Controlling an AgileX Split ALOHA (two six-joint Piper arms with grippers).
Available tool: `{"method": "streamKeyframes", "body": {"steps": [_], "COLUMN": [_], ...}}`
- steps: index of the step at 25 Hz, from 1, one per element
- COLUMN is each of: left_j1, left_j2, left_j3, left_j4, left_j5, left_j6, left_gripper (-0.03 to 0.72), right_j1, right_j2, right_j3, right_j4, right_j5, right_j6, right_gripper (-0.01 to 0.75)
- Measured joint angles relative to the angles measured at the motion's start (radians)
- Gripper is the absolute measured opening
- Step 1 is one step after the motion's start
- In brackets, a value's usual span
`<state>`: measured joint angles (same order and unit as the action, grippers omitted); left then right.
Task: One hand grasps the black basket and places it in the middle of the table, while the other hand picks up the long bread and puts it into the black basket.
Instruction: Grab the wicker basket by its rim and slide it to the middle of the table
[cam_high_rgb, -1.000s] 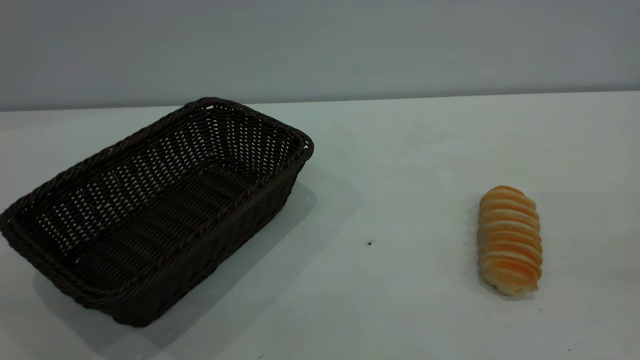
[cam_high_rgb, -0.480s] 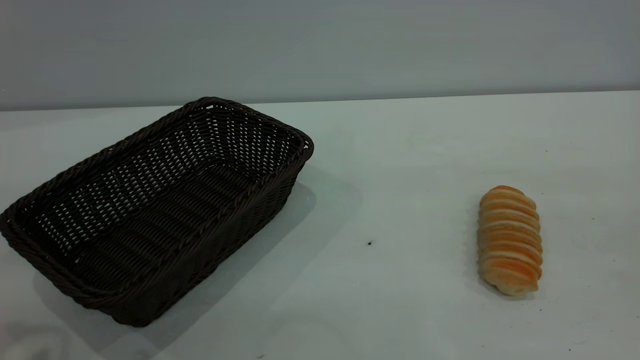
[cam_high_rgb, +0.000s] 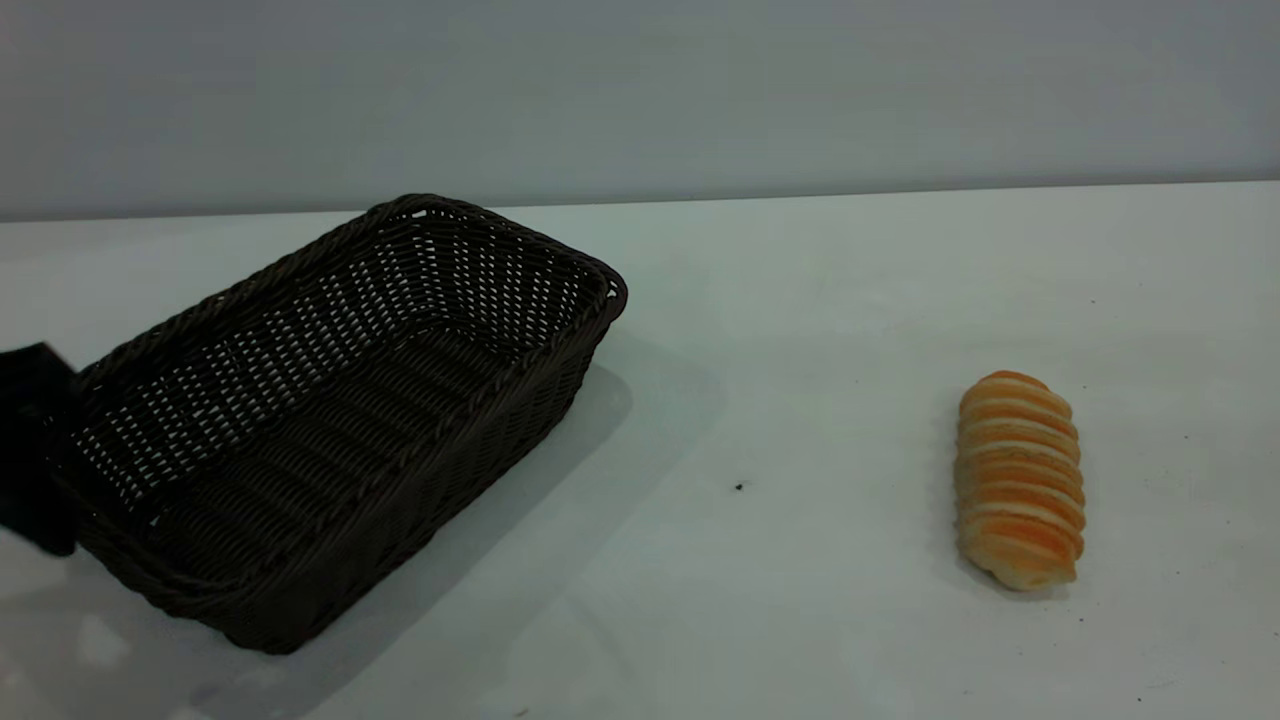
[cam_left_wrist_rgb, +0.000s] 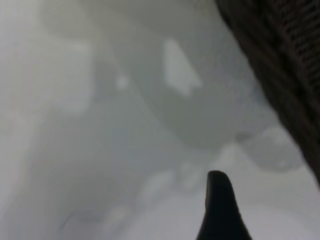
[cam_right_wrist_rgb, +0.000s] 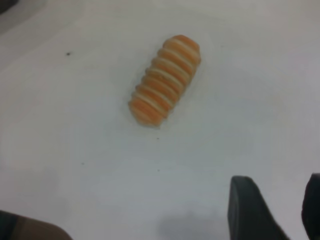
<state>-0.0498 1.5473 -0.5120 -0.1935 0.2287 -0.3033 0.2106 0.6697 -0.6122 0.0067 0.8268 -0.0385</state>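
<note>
The black basket (cam_high_rgb: 320, 420) stands at the left of the table (cam_high_rgb: 800, 300), set at an angle and empty. My left gripper (cam_high_rgb: 35, 450) shows as a dark shape at the basket's near left end, just outside its rim. In the left wrist view one finger (cam_left_wrist_rgb: 220, 210) hangs over bare table beside the basket's wall (cam_left_wrist_rgb: 280, 70), with open space beside it. The long bread (cam_high_rgb: 1020, 480) lies on the right of the table. In the right wrist view the bread (cam_right_wrist_rgb: 165, 80) lies ahead of my right gripper (cam_right_wrist_rgb: 277, 187), which is open, empty and well apart from it.
A small dark speck (cam_high_rgb: 739, 486) lies on the table between basket and bread. A grey wall (cam_high_rgb: 640, 90) closes off the far edge of the table. Open white tabletop lies between the basket and the bread.
My left gripper has come into the exterior view at the left edge, beside the basket's near left end. The basket and the bread have not moved.
</note>
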Motion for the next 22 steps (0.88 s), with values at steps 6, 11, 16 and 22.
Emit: {"method": "streamKeyframes", "body": {"steps": [6, 11, 16, 22], "left_j1": [0.000, 0.000, 0.000, 0.000], "left_j2": [0.031, 0.074, 0.137, 0.214], "left_j3": [-0.004, -0.019, -0.084, -0.145], "left_j4": [-0.047, -0.073, -0.076, -0.115], "left_j5": [-0.085, -0.103, -0.107, -0.072], "left_j6": [-0.002, -0.004, -0.005, -0.007], "left_gripper": [0.544, 0.544, 0.544, 0.544], "right_j1": [0.000, 0.000, 0.000, 0.000], "right_j2": [0.000, 0.000, 0.000, 0.000], "right_j3": [0.000, 0.000, 0.000, 0.000], "right_j4": [0.008, 0.009, 0.009, 0.010], "right_j5": [0.000, 0.000, 0.000, 0.003], "right_j6": [0.000, 0.000, 0.000, 0.000], "right_gripper": [0.249, 0.249, 0.249, 0.249]}}
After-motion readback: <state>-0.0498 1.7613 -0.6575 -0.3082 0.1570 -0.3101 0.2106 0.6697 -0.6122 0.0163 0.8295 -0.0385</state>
